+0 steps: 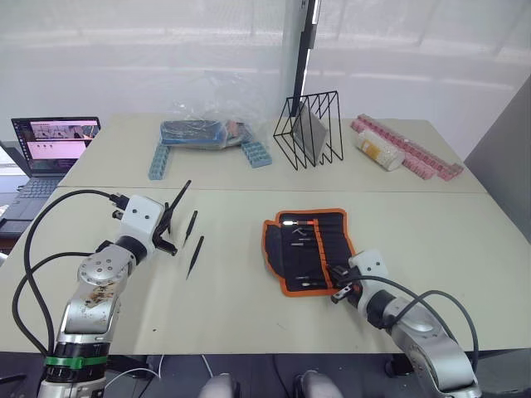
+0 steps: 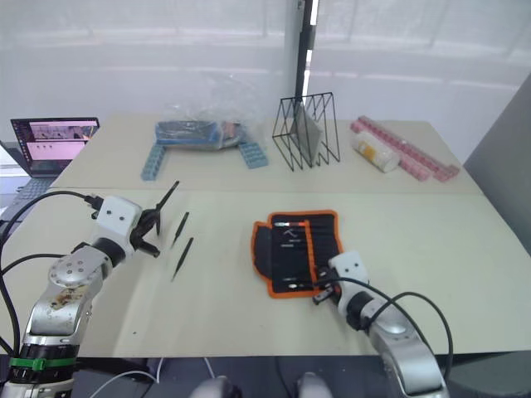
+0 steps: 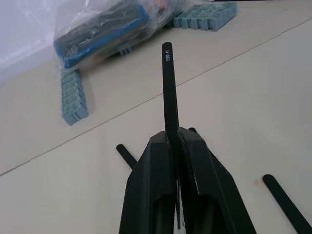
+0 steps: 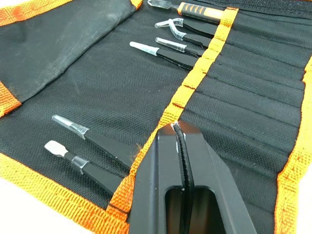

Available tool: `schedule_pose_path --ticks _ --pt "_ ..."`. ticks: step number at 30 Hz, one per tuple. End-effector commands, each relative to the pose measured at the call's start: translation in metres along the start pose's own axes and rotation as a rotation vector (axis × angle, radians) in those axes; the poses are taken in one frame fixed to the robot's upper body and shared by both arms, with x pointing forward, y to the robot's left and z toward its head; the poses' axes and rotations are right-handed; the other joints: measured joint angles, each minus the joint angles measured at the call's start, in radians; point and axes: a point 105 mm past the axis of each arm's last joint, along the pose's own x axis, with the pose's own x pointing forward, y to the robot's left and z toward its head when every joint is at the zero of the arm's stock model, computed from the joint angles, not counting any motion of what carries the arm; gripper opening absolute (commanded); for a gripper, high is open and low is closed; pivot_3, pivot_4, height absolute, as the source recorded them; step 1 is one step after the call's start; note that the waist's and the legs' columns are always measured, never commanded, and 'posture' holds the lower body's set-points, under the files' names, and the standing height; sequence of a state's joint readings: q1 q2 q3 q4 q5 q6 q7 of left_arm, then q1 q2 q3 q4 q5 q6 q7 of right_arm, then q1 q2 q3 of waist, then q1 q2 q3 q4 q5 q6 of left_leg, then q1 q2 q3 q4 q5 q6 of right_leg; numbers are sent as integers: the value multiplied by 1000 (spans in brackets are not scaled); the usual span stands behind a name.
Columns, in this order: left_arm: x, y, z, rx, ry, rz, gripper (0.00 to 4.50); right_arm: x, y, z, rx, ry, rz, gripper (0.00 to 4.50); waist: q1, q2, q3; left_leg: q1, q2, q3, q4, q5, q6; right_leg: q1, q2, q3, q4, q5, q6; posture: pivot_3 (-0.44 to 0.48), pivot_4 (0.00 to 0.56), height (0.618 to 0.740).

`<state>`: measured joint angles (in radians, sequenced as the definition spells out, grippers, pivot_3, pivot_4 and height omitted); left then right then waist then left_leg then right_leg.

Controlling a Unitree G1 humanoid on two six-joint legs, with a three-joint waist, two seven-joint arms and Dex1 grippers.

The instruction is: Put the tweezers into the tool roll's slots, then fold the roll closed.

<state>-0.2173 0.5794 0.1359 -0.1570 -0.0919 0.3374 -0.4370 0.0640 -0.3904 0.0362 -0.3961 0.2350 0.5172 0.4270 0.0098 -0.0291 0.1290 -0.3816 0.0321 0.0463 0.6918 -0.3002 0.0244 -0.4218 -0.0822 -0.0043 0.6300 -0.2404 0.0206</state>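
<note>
**Left wrist view: one tweezer clamped, roll open under the other claw**

Left wrist view shows the left claw (image 3: 176, 141) pressed together on a black tweezer (image 3: 168, 83), which sticks up and out past the fingertips. Two more loose tweezers (image 1: 194, 242) lie on the worktop (image 1: 241, 323) just beside that claw, on the side towards the tool roll (image 1: 311, 249).

The roll lies unfolded and flat, well apart from the left claw. The right claw (image 4: 178, 134) rests on the roll at its near edge, its fingers together with a thin black strip pinched between them, its tip on the orange centre band (image 4: 195, 78). Several tools with clear tip caps (image 4: 92, 141) already sit in the slots (image 4: 253, 87) on one side of this band.
</note>
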Motion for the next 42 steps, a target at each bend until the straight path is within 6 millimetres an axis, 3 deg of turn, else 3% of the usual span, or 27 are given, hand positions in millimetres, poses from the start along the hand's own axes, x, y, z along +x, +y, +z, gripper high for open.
schedule_pose_path --ticks 1,8,13,16,21,28,35,42 --pt "3 -6 19 84 -66 -68 17 -2 8 -8 -2 39 20 0 0 0 0 0 0 0 0 0 0 0 0 0 0 0 0 0 150 725" --pt "13 -36 38 191 -121 -305 17 -1 11 -8 -2 43 22 0 1 0 0 0 0 0 2 0 0 0 5 2 0 0 0 0 150 725" --pt "29 -67 60 254 -188 -559 17 3 12 -5 -7 41 29 0 1 0 0 -1 -1 1 3 0 0 0 7 1 1 0 0 0 150 725" --pt "39 -93 64 323 -197 -714 17 5 13 -3 -12 38 30 0 -1 0 0 -1 -1 1 3 0 0 0 7 2 1 0 0 0 150 725" --pt "43 -113 71 433 -205 -890 17 7 16 1 -23 35 38 0 -11 0 0 0 0 2 3 0 1 0 11 5 1 0 0 0 150 725" --pt "54 -135 82 589 -209 -1018 17 10 17 2 -19 39 31 0 -8 -1 0 -1 0 2 4 0 1 0 12 7 1 0 0 0 150 725" --pt "58 -149 58 695 -115 -1090 17 7 22 0 -6 40 27 0 -13 -1 0 -1 1 3 4 0 1 -2 14 9 1 0 0 0 150 725" --pt "69 -149 59 747 -80 -1035 17 5 24 -3 5 43 17 0 -7 -1 0 -1 0 3 5 0 1 -1 14 11 1 0 1 0 150 725"
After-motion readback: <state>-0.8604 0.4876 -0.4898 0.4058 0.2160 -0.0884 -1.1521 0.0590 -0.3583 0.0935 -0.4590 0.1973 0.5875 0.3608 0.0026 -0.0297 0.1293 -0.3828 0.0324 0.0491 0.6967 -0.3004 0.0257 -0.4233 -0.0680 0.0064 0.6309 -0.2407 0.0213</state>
